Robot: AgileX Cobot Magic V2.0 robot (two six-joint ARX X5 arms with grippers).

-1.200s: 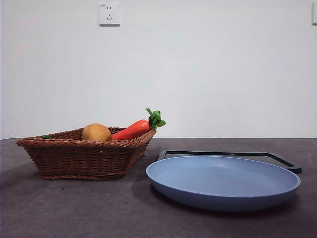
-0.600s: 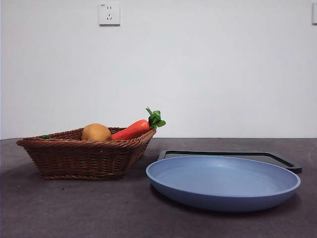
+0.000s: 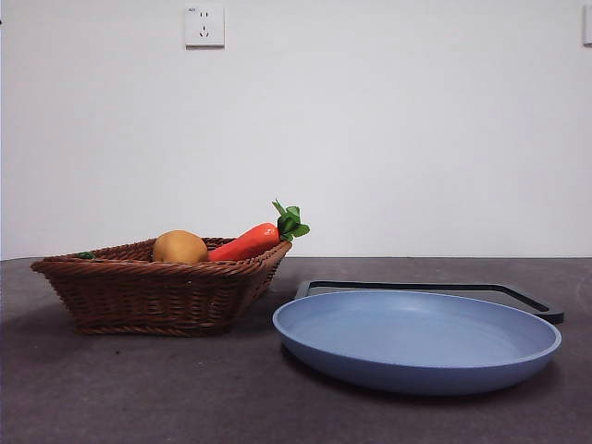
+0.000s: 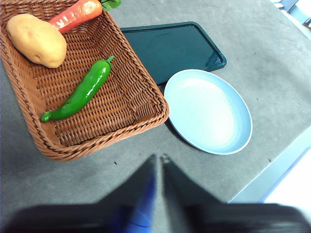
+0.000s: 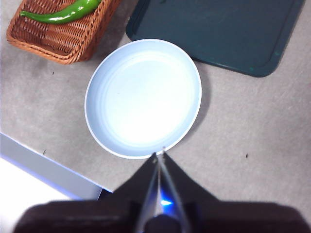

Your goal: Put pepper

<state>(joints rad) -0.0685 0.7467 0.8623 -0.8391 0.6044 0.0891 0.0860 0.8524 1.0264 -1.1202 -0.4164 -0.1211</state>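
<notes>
Front view, left to right: a brown wicker basket (image 3: pixel 157 287) is seen at lower left of the frame on the dark surface (image 3: pixel 139 398), with a yellow-orange fruit (image 3: pixel 179 247) and an orange carrot (image 3: pixel 245 243) showing above its rim, the carrot's leafy top poking over the right edge. Only a small green tip is visible at the basket's left rim. A blue plate (image 3: pixel 416 340) is found at lower right, a dark tray (image 3: pixel 518 298) just behind it. A white wall socket (image 3: pixel 204 26) is noted at upper left. No arm is seen in this view.

Left wrist view: the pepper (image 4: pixel 80 91) is seen lying flat inside the basket, left of centre in the frame, apart from the fruit and carrot. The left claw (image 4: pixel 158 158) is held above the bare surface, clenched, nothing gripped.

Right wrist view: the right claw (image 5: pixel 159 153) is seen over the plate's near rim, clenched and empty.
</notes>
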